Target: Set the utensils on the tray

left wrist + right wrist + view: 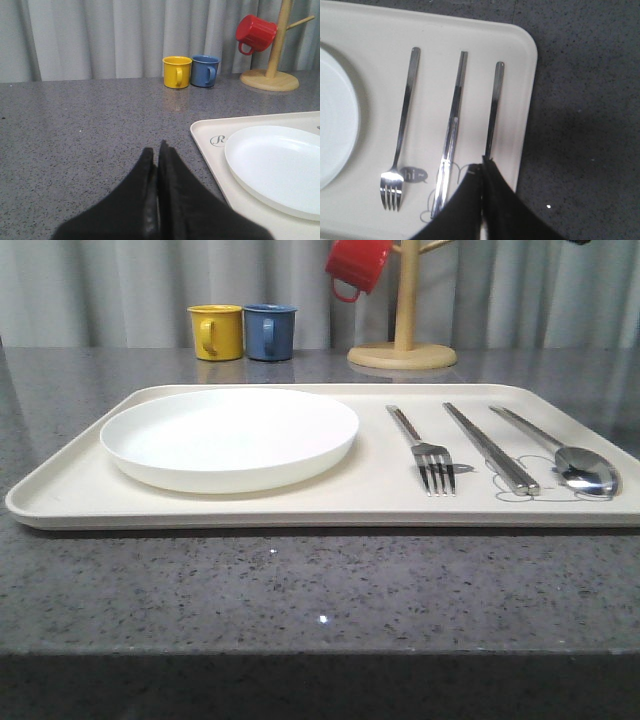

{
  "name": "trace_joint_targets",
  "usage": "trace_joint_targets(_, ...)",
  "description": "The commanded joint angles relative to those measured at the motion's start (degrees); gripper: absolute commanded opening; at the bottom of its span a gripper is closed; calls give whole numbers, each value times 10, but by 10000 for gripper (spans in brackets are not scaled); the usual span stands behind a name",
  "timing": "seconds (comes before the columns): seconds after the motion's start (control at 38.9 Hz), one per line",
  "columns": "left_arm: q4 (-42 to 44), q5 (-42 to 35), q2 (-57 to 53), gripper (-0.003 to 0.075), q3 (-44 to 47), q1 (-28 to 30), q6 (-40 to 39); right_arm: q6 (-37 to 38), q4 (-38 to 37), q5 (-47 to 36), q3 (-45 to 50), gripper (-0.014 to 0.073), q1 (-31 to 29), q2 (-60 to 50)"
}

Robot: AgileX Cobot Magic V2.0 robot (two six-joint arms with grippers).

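Note:
The cream tray [380, 490] lies across the table and holds all the utensils. The white plate [230, 435] is on its left half. To the right lie the fork [425, 452], the chopsticks [490, 447] and the spoon [575, 465], side by side. In the right wrist view my right gripper [482, 162] is shut and empty above the spoon [493, 110], hiding its bowl, with the chopsticks [452, 130] and fork [402, 130] beside it. My left gripper [158, 148] is shut and empty over bare table, left of the tray [210, 130] and plate [280, 165].
A yellow mug [216, 332] and a blue mug [270, 332] stand behind the tray. A red mug [358, 265] hangs on a wooden mug tree [405, 340] at the back right. Grey speckled table surrounds the tray.

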Motion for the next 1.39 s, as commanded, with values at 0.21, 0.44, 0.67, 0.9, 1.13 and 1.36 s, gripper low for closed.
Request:
trace_joint_targets(0.21, -5, -49, 3, -18, -17, -4, -5, -67, -38, -251, 245, -120, 0, -243)
trace_joint_targets(0.44, -5, -49, 3, -18, -17, -4, -5, -67, -52, -514, 555, -120, 0, -504)
trace_joint_targets(0.67, -5, -49, 3, -18, -17, -4, -5, -67, -52, -533, 694, -120, 0, -713)
trace_joint_targets(0.9, -5, -49, 3, -18, -17, -4, -5, -66, -52, -529, 712, -120, 0, -792)
trace_joint_targets(1.13, -5, -49, 3, -18, -17, -4, -5, -66, -52, -528, 712, -120, 0, -792)
trace_joint_targets(1.36, -5, -49, 3, -18, -17, -4, -5, -66, -52, -528, 712, -120, 0, -792)
